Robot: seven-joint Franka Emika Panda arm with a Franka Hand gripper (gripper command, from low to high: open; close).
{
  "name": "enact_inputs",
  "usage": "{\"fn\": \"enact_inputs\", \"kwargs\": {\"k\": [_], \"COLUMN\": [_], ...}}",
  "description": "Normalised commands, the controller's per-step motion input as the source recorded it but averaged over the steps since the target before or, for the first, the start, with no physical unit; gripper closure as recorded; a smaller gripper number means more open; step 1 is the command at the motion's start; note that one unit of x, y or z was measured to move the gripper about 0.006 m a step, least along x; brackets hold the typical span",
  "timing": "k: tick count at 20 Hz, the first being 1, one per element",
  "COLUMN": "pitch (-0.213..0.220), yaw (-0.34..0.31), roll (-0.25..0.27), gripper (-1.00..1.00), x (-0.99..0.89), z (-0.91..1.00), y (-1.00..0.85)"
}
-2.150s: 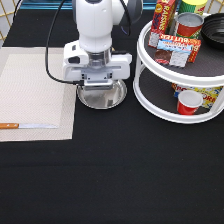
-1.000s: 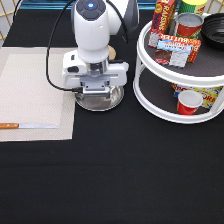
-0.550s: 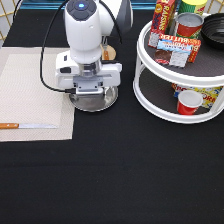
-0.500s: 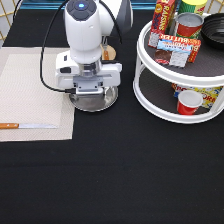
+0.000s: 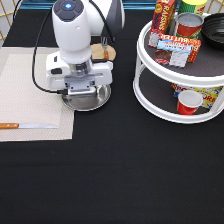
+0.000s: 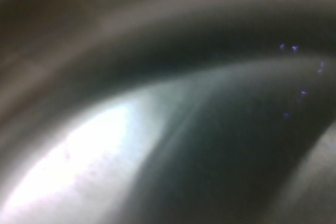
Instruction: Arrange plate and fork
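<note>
A two-tier rack [image 5: 150, 92] fills the exterior view's right side, carrying a can [image 5: 189, 24], boxes [image 5: 175, 50] and, on its lower shelf, a red cup [image 5: 189, 102]; it stands near the plate but apart from it. At the exterior view's left a pale mat [image 5: 25, 95] lies on the black desk [image 5: 125, 175], with a knife [image 5: 27, 126] along its lower part. Toward the exterior view's top, just behind the arm, sits a wooden coaster [image 5: 100, 51], and the fork [image 5: 105, 46] shows on top of it, its tines and brown handle half hidden by the arm. The plate [image 5: 100, 97] lies directly under the tool [image 5: 82, 91], straddling the mat's right edge — part over the mat, part over bare desk. The arm's white body covers the plate's upper half and hides the fingers, so I cannot tell whether the tool is spread or pinching the plate. The wrist view shows only a curved, shiny metal surface, the plate [image 6: 127, 145], from very close. The mat's left and middle lie bare apart from the knife — and the desk toward the exterior view's bottom is wide open black surface.
</note>
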Motion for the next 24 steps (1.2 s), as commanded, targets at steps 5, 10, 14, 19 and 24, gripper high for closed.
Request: {"fn": "enact_inputs", "kwargs": {"k": [5, 10, 14, 19, 24], "pitch": [0.153, 0.047, 0.001, 0.000, 0.000], "yaw": [-0.004, -0.031, -0.042, -0.029, -0.016], "roll": [0.151, 0.082, 0.041, 0.036, 0.047], "gripper": [-1.00, -1.00, -1.00, -1.00, -1.00], "x": [0.30, 0.40, 0.43, 0.39, 0.39], "z": [0.08, 0.11, 0.06, 0.00, 0.00], "y": [-0.66, -0.62, -0.63, -0.69, -0.72]}}
